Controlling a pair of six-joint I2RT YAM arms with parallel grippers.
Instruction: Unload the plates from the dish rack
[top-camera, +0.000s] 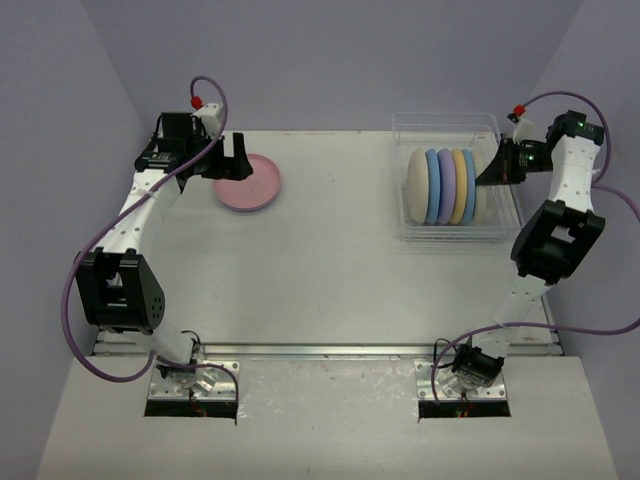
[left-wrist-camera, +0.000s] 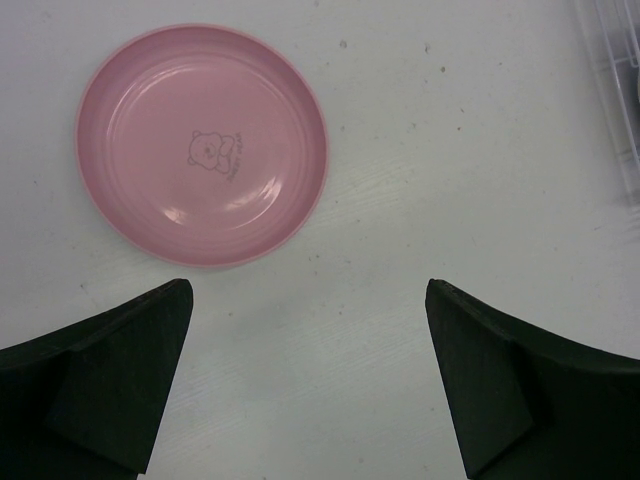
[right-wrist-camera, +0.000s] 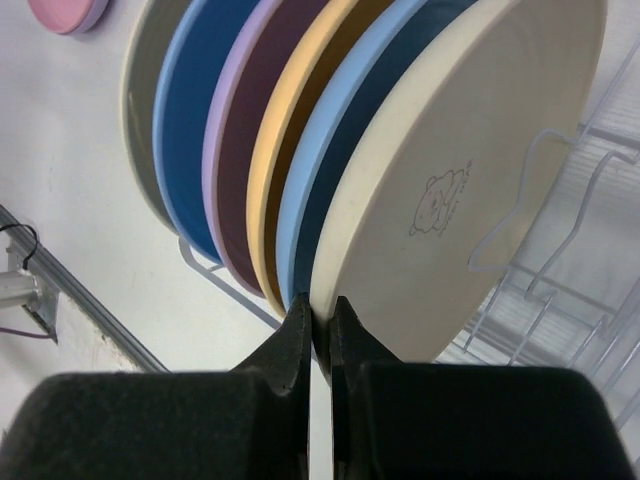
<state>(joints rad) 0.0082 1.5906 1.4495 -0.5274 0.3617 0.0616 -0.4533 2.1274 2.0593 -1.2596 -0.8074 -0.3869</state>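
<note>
On pink plate (left-wrist-camera: 202, 145) and cream plate (right-wrist-camera: 470, 170), a bear print, lettering illegible; left gripper (left-wrist-camera: 308, 290) gapes wide, right gripper (right-wrist-camera: 320, 305) pinches cream plate's rim.

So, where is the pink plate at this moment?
In the top external view the pink plate lies flat on the table at the far left, right by the open left gripper, apart from the dish rack on the right.

White links (top-camera: 135, 215), black joints (top-camera: 120, 290), black claws (left-wrist-camera: 308, 290) (right-wrist-camera: 320, 312), purple cables (top-camera: 75, 335), red plugs (top-camera: 197, 100)
</note>
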